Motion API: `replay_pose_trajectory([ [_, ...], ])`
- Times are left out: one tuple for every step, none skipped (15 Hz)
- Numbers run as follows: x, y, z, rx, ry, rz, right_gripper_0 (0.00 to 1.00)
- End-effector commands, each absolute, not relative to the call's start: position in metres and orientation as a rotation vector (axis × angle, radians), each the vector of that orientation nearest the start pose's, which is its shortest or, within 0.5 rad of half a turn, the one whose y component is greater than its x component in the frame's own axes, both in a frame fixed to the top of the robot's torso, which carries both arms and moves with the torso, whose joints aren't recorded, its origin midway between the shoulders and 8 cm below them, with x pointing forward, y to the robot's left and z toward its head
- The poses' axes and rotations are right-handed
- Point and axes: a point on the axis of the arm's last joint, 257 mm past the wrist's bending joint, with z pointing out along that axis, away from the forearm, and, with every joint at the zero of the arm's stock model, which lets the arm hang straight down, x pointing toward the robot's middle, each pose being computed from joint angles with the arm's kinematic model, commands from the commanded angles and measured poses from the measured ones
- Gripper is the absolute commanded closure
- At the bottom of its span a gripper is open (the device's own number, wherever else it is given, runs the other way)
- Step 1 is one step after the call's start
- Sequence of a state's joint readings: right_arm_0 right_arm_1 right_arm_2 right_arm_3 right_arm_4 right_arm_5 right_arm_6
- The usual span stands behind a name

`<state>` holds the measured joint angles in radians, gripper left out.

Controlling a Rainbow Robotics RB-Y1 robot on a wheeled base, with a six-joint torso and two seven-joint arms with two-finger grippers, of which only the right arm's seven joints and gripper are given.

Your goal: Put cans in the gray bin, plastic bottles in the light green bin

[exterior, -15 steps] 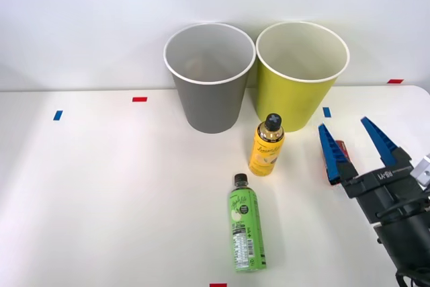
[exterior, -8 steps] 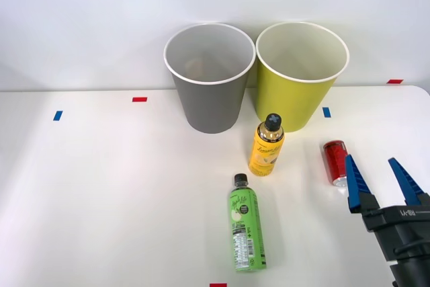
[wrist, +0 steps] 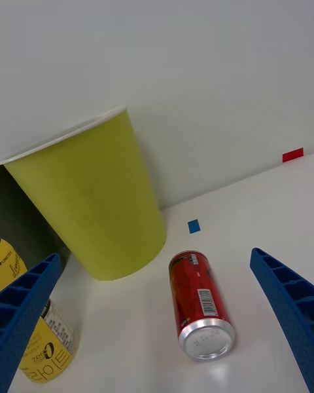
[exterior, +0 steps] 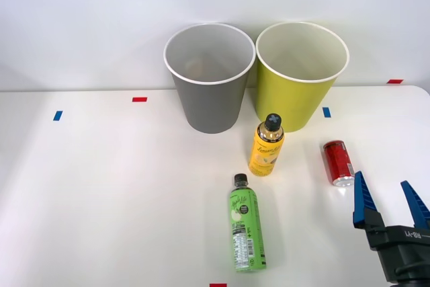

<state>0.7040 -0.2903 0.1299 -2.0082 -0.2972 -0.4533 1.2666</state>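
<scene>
Illumination is bright, even and diffuse from overhead. The white table (exterior: 101, 199) shows only faint, soft shadows beside the gray bin (exterior: 209, 78) and the green-labelled bottle (exterior: 246, 223). A small highlight sits on the red can (wrist: 200, 304) at its silver top. Focus is sharp throughout.

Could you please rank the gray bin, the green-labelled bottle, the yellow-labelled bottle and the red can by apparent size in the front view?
1. gray bin
2. green-labelled bottle, lying nearer the camera, which may flatter it
3. yellow-labelled bottle, standing
4. red can
</scene>
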Motion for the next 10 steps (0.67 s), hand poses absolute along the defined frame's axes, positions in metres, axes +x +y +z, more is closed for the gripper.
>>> replay_pose_trajectory([
  [0.34,-0.295,-0.194,0.24,1.369,0.22,0.0],
  [0.341,-0.295,-0.193,0.234,1.367,0.201,0.0],
  [0.341,-0.293,-0.192,0.239,1.361,0.198,0.0],
  [0.341,-0.29,-0.192,0.26,1.358,0.228,0.0],
  [0.341,-0.286,-0.193,0.279,1.355,0.246,0.0],
  [0.341,-0.283,-0.201,0.281,1.363,0.241,0.0],
  [0.343,-0.281,-0.213,0.263,1.358,0.226,0.0],
  [0.344,-0.281,-0.219,0.252,1.347,0.218,0.0],
  [0.345,-0.283,-0.225,0.239,1.337,0.206,0.0],
  [0.345,-0.28,-0.229,0.215,1.332,0.199,0.0],
])
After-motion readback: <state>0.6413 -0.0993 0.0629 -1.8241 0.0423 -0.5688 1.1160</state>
